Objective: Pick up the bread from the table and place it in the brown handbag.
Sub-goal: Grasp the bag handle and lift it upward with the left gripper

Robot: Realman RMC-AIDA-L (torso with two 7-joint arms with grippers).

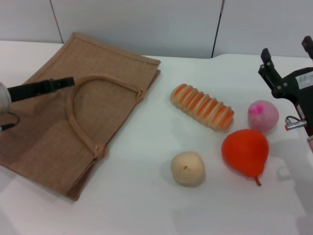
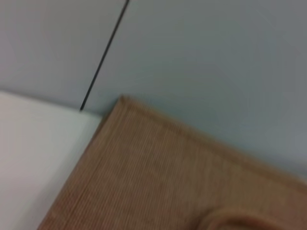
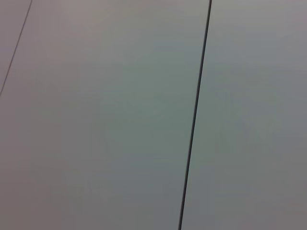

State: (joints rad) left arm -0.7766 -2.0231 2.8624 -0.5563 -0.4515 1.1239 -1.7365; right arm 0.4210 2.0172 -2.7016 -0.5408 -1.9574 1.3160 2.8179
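Nothing done yet: bread (image 1: 202, 106) lying on the table (image 1: 142, 196), well right of the flat brown handbag (image 1: 44, 142). Left gripper (image 1: 66, 82) over the bag, right gripper (image 1: 288, 61) spread at the right edge, holding nothing. Grasping and bagging all left.

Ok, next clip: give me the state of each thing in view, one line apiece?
Bread: lying on the table, untouched.
Handbag: lying flat, handles on top, nothing visibly in it.
Beige ball: resting on the table, near the bread.
Red pear: lying on its side, stem toward the robot.
Pink ball: resting beside the pear.
Left hand: over the handbag, holding nothing.
Right hand: at the right edge, open, empty.
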